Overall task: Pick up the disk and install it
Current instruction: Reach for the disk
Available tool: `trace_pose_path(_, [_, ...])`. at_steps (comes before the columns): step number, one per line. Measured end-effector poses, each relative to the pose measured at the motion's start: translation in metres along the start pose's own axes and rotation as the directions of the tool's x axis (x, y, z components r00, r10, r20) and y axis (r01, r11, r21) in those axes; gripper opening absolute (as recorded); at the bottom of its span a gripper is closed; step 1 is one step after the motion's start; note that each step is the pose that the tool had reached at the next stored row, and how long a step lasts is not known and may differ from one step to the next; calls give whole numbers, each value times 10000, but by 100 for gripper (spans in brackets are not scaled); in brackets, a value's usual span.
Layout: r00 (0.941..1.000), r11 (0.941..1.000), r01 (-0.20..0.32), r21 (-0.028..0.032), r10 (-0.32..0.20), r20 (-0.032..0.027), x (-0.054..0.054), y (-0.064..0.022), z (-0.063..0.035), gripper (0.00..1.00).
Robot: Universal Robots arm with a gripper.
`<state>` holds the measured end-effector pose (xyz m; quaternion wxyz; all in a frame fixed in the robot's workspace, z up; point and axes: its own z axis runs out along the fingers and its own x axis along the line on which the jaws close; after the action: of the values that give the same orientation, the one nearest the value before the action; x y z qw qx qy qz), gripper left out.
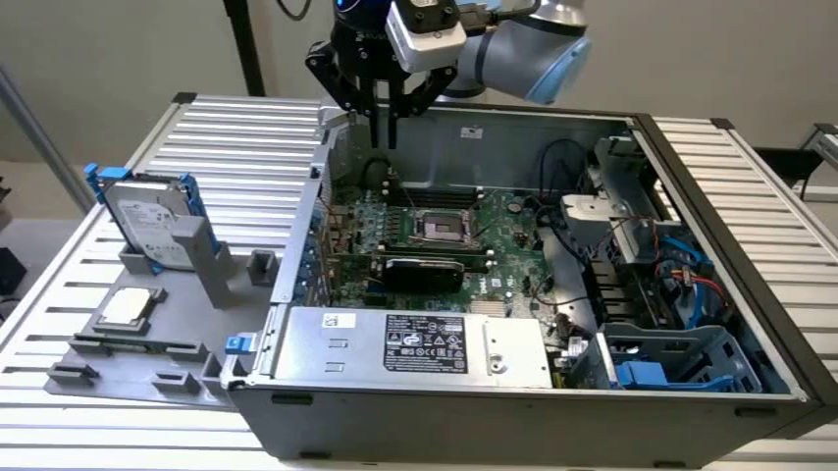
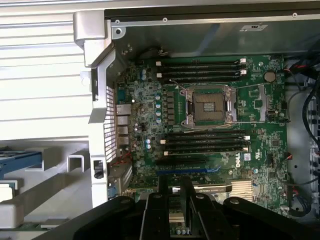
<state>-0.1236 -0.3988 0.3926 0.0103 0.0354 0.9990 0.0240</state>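
The end effector [image 1: 384,137] hangs in the exterior view above the rear wall of the open computer case [image 1: 524,432], at the corner on that view's left. Its two slim fingers point straight down, part open with a clear gap between them, and they hold nothing. The disk [image 1: 147,218] is well apart from it, outside the case, toward the exterior view's left and nearer the camera. It stands on end in a grey fixture [image 1: 171,304] on the bench [image 1: 235,123], its long axis close to upright, its labelled face turned out and its blue carrier framing the edges. The blue drive cage [image 1: 681,363] lies at the opposite corner, inside the case.

In the wrist view the end effector [image 2: 174,187] looks down on the motherboard [image 2: 210,115], its fingers [image 2: 163,192] part open and bare. Beyond the case wall a blue edge [image 2: 20,159] shows, probably the disk's carrier.
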Motion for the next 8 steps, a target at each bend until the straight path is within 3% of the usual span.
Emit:
trace_pose_path(6, [10000, 10000, 0, -2, 0, 1, 3, 0, 1, 23])
trace_pose_path(7, [10000, 10000, -1, -2, 1, 1, 16, -1, 0, 11])
trace_pose_path(8, [10000, 10000, 0, -1, 0, 1, 37, -3, -1, 11])
